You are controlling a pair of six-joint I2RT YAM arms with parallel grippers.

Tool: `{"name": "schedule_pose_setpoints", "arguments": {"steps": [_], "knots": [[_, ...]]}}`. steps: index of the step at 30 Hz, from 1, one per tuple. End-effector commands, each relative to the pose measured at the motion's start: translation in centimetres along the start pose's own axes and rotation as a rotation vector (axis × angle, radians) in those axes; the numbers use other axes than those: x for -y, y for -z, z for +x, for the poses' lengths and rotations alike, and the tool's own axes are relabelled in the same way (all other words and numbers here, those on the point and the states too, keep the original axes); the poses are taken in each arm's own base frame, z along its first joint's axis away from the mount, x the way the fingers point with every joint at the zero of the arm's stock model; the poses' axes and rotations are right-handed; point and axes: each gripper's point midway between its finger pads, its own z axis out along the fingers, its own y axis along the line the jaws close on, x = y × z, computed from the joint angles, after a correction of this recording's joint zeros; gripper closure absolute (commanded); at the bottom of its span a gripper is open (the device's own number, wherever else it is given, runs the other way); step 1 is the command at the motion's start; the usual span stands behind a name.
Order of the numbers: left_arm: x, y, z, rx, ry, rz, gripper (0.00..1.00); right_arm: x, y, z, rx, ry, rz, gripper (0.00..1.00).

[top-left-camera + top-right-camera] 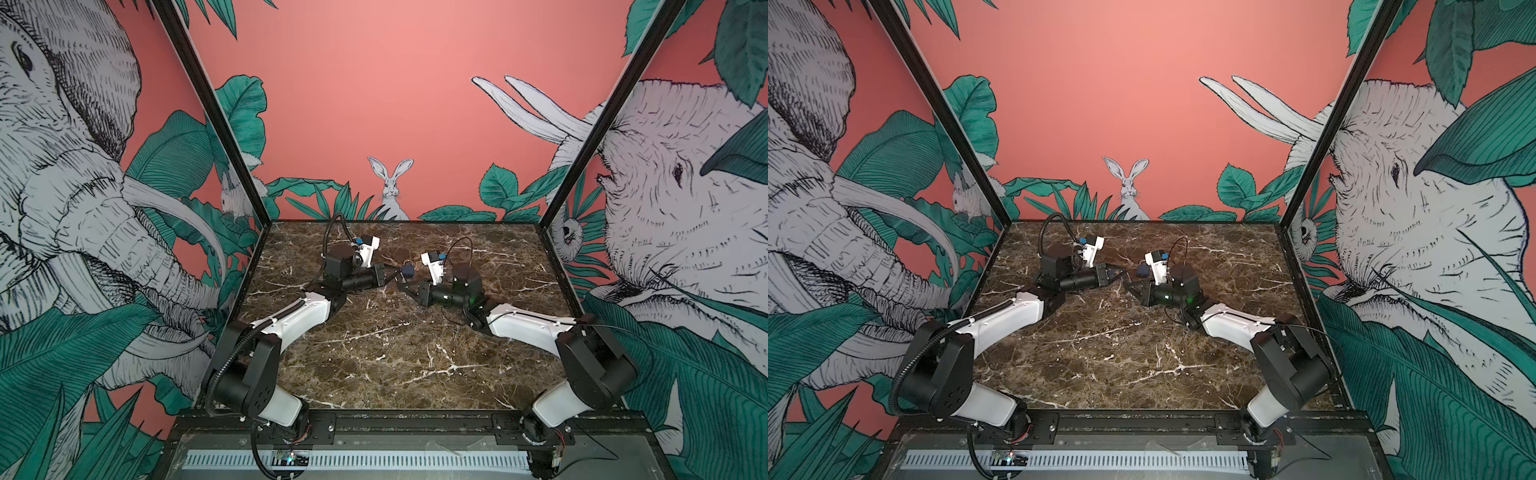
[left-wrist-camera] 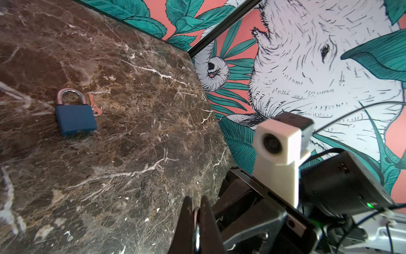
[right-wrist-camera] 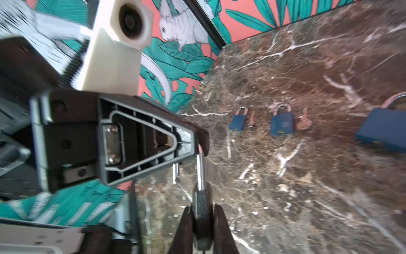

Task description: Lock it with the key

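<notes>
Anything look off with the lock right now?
Yes: the held padlock, gripped by the right end effector, has its shackle open, the short leg clear of the body. The key lies on the table beside the blue padlock, in no end effector.

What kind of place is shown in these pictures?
Probably a robot test booth: a left arm and right arm on a front rail, a marble-patterned table, jungle wallpaper around.

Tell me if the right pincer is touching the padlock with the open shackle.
Touching. In the right wrist view the right pincer is shut on the padlock, both fingers flat against its body's sides with no gap.
</notes>
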Motion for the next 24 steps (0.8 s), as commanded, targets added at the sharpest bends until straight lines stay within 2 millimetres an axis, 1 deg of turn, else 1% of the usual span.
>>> {"name": "schedule_pose_setpoints", "arguments": {"steps": [1,4,9,12,16,18,19,24], "knots": [[-0.7,0.5,0.9,-0.005,-0.051,-0.019,1.00,-5.2,2.0,-5.6,0.149,-0.078,-0.237,0.98],[-0.8,0.3,1.0,0.005,-0.062,0.001,1.00,-6.2,2.1,-6.0,0.132,-0.112,-0.278,0.98],[-1.1,0.1,1.0,0.004,-0.054,0.010,1.00,-6.8,2.2,-6.3,0.106,-0.131,-0.305,0.98],[-1.2,0.0,1.0,0.001,-0.053,0.014,1.00,-6.9,2.5,-6.7,0.115,-0.151,-0.333,0.99],[-1.1,0.0,1.1,-0.002,-0.053,0.024,1.00,-6.4,2.8,-6.9,0.124,-0.182,-0.354,1.00],[-1.1,0.1,1.2,-0.006,-0.055,0.027,1.00,-6.7,3.1,-7.3,0.131,-0.183,-0.375,1.00],[-1.0,0.1,1.3,-0.012,-0.053,0.030,1.00,-6.3,2.9,-7.1,0.122,-0.195,-0.377,1.00],[-0.8,0.2,1.5,-0.021,-0.055,0.047,1.00,-6.6,2.7,-7.2,0.097,-0.187,-0.396,1.00]]}}
